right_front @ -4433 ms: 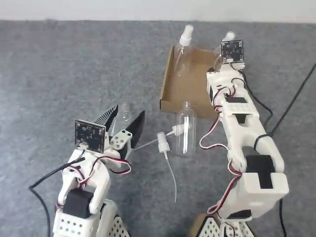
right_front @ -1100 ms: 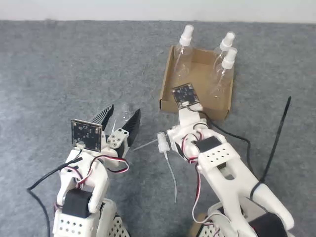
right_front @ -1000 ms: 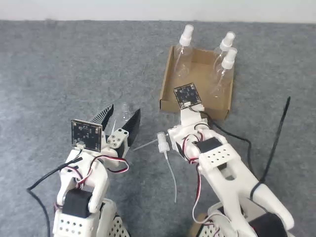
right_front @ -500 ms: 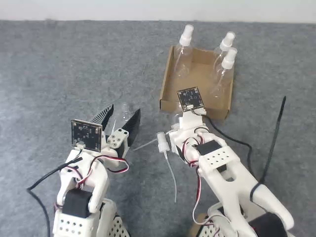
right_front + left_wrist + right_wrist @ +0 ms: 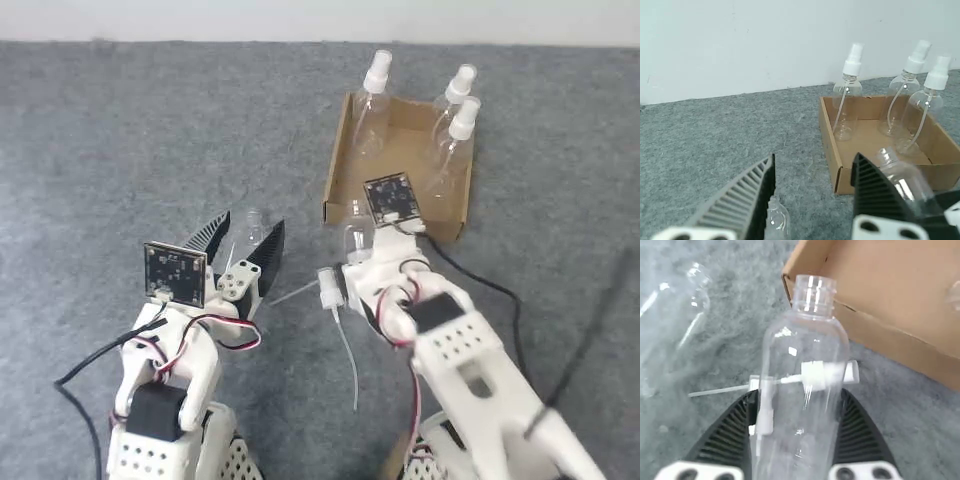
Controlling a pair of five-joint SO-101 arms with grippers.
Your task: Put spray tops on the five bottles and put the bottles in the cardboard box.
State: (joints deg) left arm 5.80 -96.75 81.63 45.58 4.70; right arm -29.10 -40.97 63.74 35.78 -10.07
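My right gripper (image 5: pixel 799 397) is shut on a clear bottle (image 5: pixel 805 340) with no top, holding it tilted just in front of the cardboard box (image 5: pixel 336 170). From above the same bottle (image 5: pixel 357 236) pokes out beside the right wrist. Two loose white spray tops (image 5: pixel 330 287) with long tubes lie on the carpet beside it. Three bottles with spray tops (image 5: pixel 372 100) stand in the box. My left gripper (image 5: pixel 252 222) is open, its fingers on either side of a second topless bottle (image 5: pixel 254 233) that lies on the carpet, also seen low between the fingers (image 5: pixel 775 217).
The table is covered in grey carpet (image 5: pixel 150 130), with a pale wall (image 5: pixel 765 40) behind the box. The box's near part (image 5: pixel 392 175) holds nothing. One spray tube (image 5: pixel 350 360) runs toward the front between the two arm bases.
The right arm came back from the box and closed on the bottle that lay in front of it. The left arm has not moved.
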